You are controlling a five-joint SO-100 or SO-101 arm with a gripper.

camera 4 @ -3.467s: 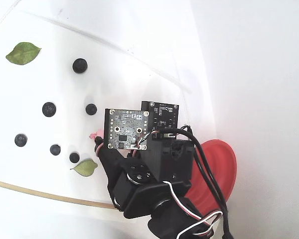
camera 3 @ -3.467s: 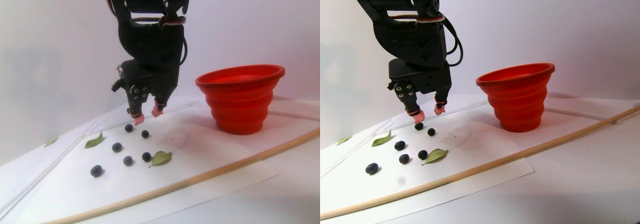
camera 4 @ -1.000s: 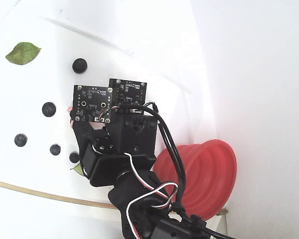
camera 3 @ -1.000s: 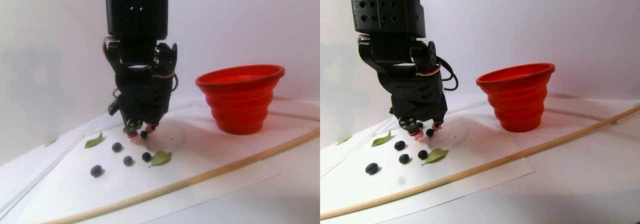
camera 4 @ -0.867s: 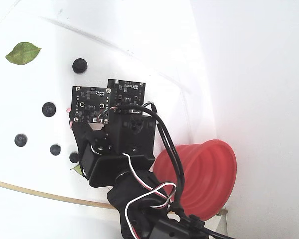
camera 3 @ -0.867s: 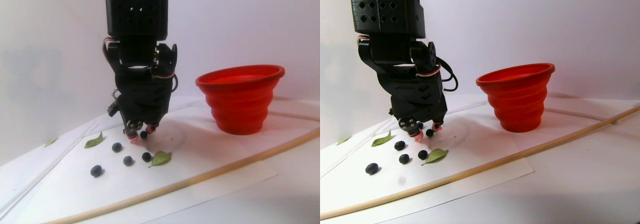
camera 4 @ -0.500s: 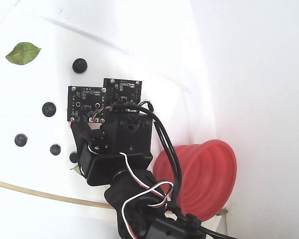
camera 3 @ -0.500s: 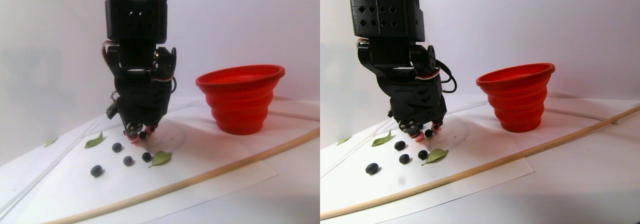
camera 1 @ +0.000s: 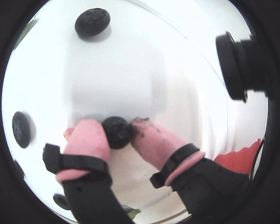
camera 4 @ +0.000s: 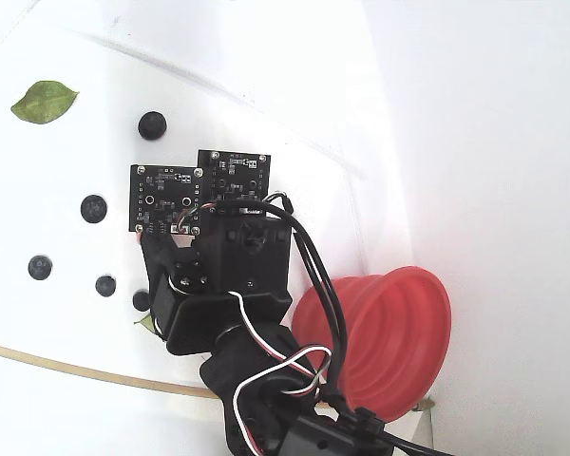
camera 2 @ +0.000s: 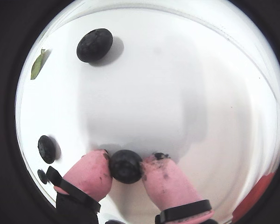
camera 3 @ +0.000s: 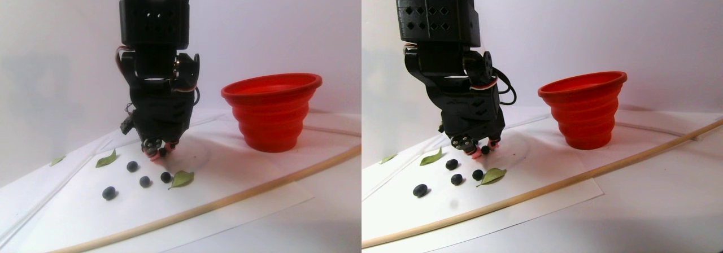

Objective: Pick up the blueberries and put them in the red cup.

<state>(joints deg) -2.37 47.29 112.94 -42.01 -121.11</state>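
The pincer is clenched on one blueberry, pinched between its two pink fingertips low against the white surface. Other blueberries lie loose on the surface nearby. In the stereo pair view the red cup stands well apart to the right.

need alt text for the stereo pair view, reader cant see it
A black robot arm's gripper pinches one blueberry low over white paper. Four more blueberries and green leaves lie in front of it, with a red cup standing to the right.
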